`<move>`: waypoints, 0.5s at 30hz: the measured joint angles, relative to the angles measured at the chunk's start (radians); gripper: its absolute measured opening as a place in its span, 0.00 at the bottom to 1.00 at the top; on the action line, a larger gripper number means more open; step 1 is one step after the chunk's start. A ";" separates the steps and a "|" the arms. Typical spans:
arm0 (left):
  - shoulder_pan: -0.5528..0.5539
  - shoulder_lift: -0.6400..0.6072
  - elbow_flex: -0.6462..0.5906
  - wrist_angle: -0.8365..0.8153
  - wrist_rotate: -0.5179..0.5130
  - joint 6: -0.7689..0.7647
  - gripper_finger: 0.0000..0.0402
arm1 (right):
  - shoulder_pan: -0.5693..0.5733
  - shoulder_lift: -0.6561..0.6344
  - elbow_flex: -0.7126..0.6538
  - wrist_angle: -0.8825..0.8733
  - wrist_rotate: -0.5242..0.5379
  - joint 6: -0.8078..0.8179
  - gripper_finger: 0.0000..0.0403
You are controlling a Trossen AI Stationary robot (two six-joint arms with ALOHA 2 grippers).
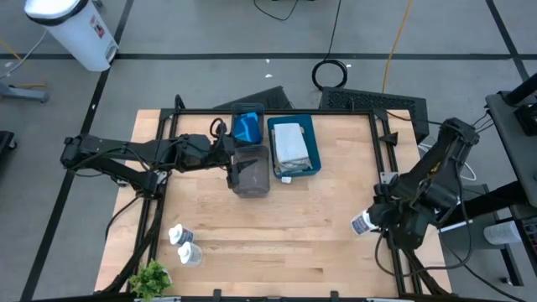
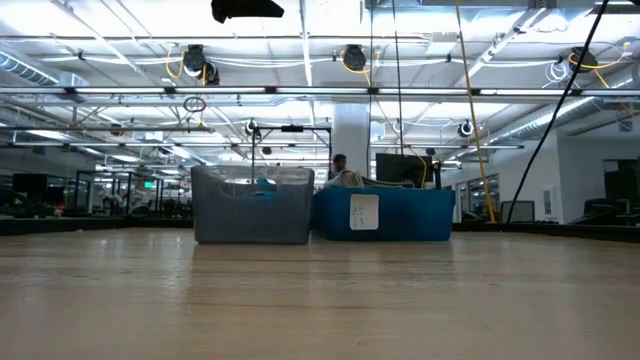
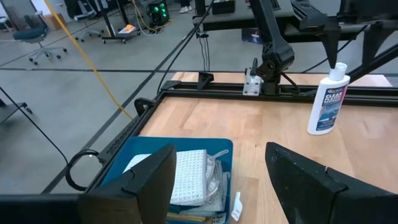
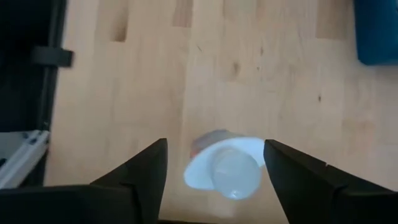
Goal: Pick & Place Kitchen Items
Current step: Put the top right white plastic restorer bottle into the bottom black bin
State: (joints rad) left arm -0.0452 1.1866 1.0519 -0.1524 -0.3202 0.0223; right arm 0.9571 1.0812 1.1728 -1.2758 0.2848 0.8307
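Observation:
A white bottle with blue marks [image 1: 361, 224] stands upright on the table near its right edge; it also shows in the left wrist view [image 3: 329, 99]. My right gripper [image 4: 216, 146] is open above it, a finger on either side of its cap [image 4: 235, 173], touching nothing. My left gripper [image 3: 221, 152] is open and empty over the grey tray [image 1: 250, 180]. A bright-blue sponge [image 1: 246, 127] lies in a second grey tray behind that one. A folded white cloth [image 1: 289, 143] lies in the teal tray [image 1: 312, 134]. Two more white bottles [image 1: 183, 243] stand at the near left.
A small green plant [image 1: 151, 278] stands at the near left corner. A black frame [image 1: 386, 138] runs along the table's edges. In the low view the grey tray [image 2: 250, 215] and the teal tray [image 2: 400, 225] stand side by side at the far side. Bare wood lies between the trays and the near edge.

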 joint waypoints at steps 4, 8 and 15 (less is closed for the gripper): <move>0.000 0.000 0.000 0.000 0.000 -0.002 0.62 | -0.001 0.003 0.000 -0.037 0.000 0.048 0.56; 0.000 0.000 0.000 0.000 0.000 -0.002 0.62 | -0.001 0.003 0.000 -0.054 -0.001 0.085 0.54; 0.000 0.000 0.000 0.000 0.000 -0.002 0.62 | -0.001 0.003 -0.014 -0.053 0.000 0.095 0.51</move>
State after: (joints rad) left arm -0.0452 1.1866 1.0519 -0.1524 -0.3202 0.0208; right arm 0.9558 1.0843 1.1589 -1.3289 0.2843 0.9260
